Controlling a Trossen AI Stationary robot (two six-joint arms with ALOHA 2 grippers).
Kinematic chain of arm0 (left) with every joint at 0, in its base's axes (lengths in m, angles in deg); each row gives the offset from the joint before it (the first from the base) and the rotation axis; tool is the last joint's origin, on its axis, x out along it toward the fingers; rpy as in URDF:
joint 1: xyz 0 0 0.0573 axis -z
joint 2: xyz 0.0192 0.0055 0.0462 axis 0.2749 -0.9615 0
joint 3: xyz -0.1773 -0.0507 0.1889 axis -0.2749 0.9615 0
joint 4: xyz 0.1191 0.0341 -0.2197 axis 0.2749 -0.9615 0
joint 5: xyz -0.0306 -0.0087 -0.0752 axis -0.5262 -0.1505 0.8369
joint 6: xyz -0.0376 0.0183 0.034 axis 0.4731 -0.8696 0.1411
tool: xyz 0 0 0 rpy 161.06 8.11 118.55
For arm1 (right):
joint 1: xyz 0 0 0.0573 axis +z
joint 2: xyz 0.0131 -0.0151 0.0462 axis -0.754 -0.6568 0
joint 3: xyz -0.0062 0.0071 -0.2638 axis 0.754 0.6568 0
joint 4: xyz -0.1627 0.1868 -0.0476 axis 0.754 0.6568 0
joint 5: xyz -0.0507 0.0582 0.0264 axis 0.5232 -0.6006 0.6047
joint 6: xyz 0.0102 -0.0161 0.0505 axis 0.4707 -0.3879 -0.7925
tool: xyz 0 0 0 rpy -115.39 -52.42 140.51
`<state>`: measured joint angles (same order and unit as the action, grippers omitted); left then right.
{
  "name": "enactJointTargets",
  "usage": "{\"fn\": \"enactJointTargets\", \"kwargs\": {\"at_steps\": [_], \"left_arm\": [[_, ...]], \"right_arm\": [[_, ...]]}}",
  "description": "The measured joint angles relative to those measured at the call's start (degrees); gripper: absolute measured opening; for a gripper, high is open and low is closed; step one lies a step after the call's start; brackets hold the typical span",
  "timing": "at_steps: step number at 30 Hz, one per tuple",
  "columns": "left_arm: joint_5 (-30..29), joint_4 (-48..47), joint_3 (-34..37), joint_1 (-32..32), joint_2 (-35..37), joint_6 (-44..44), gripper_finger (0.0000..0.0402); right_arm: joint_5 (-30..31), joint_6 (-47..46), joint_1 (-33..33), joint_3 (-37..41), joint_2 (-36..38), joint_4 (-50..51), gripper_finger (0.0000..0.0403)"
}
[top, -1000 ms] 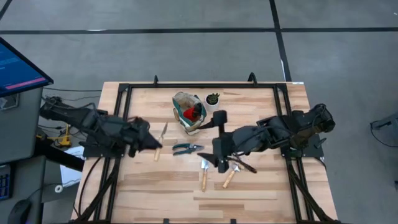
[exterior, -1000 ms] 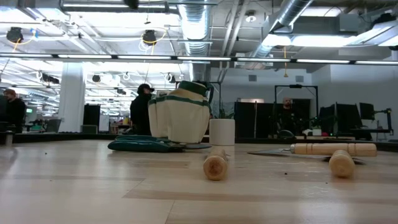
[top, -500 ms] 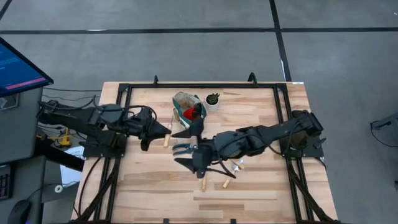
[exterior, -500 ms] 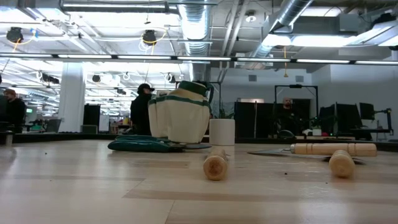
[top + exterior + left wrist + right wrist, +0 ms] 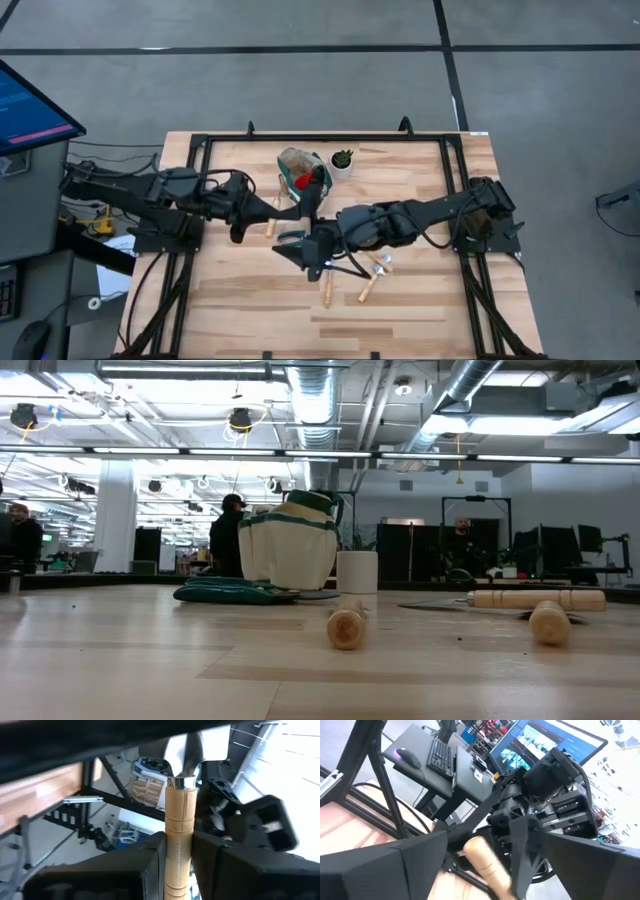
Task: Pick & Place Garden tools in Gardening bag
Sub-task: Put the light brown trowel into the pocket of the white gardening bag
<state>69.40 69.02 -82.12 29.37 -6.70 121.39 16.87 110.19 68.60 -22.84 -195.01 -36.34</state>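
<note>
Change over the last second: my left tool (image 5: 258,212) has carried the trowel (image 5: 180,820) it already held higher and toward the middle. My right tool (image 5: 306,238) has swung in from the right side to meet it. Both now sit just in front of the bag (image 5: 298,168).

Left tool state: clamped on the trowel's wooden handle, as the left wrist view shows. Right tool state: fingers (image 5: 405,860) spread apart, with that same handle lying between them, not yet pinched. I judge this to be a handover, or a two-arm approach to the bag.

Task status: one red item (image 5: 303,182) lies in the bag. Three more wooden-handled tools (image 5: 326,290) remain on the tabletop.

Materials:
- Held trowel: pale turned wood with ring grooves, a bright metal collar and a flat silver blade.
- Bag: soft beige canvas with green trim, rounded and open-topped.
- Tabletop: pale wood planking, smooth.
</note>
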Motion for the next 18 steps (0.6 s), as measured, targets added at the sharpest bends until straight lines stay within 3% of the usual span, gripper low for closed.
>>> {"fn": "enactJointTargets", "kwargs": {"at_steps": [18], "left_arm": [[0.0, 7.3, 0.0, -0.2, -3.6, 2.2, 0.0053]], "right_arm": [[-0.5, 1.1, -2.7, 0.0, 0.0, 2.3, 0.0293]]}}
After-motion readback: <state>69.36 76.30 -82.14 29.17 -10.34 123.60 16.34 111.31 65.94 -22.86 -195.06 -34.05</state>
